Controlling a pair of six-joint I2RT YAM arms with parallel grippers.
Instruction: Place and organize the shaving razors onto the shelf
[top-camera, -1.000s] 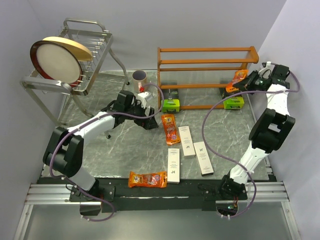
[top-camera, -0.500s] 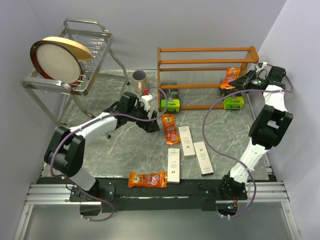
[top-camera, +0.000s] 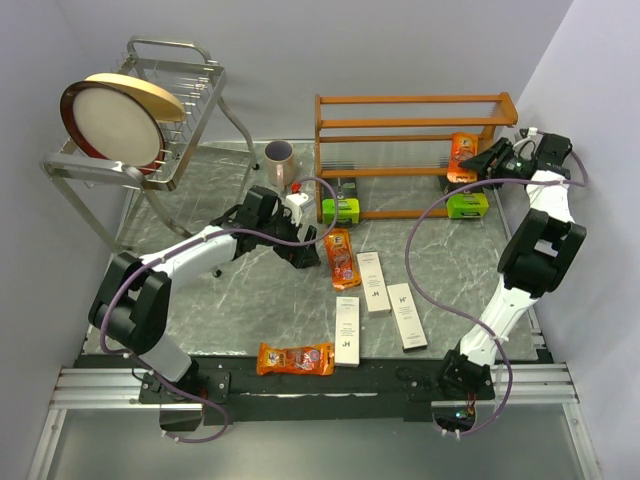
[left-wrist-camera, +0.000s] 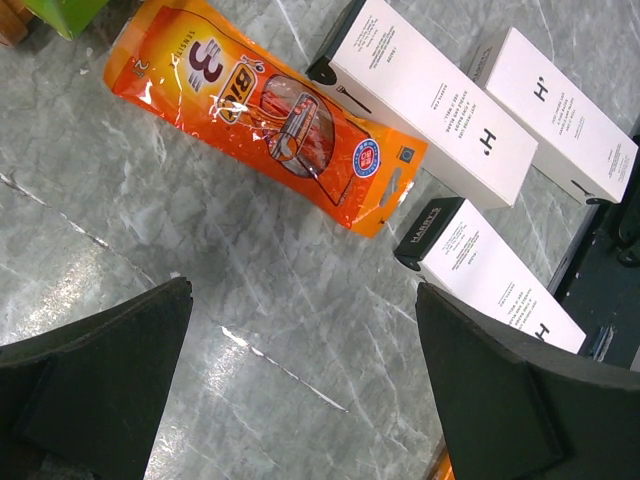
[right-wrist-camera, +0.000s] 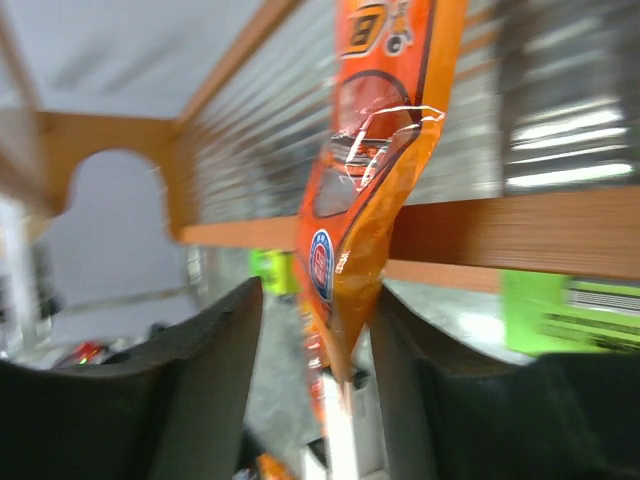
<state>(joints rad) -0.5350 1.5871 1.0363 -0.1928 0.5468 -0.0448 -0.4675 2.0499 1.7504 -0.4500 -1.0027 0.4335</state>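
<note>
At the shelf's right end, your right gripper (top-camera: 488, 160) has just let go. A second ago it was clamped on the flat orange razor packet (top-camera: 462, 154); now its jaws stand apart on either side. The packet stands upright on the slatted tier of the orange-brown wooden shelf (top-camera: 410, 100), above a lime-green pack (top-camera: 467, 205). That one looks delivered. Your left gripper (top-camera: 300, 248) hangs with jaws fully spread and empty, just beside a second orange packet (left-wrist-camera: 265, 120) on the grey marble table (top-camera: 200, 200). Three long white boxes (top-camera: 373, 282) and a third orange packet (top-camera: 295, 358) are not yet shelved.
</note>
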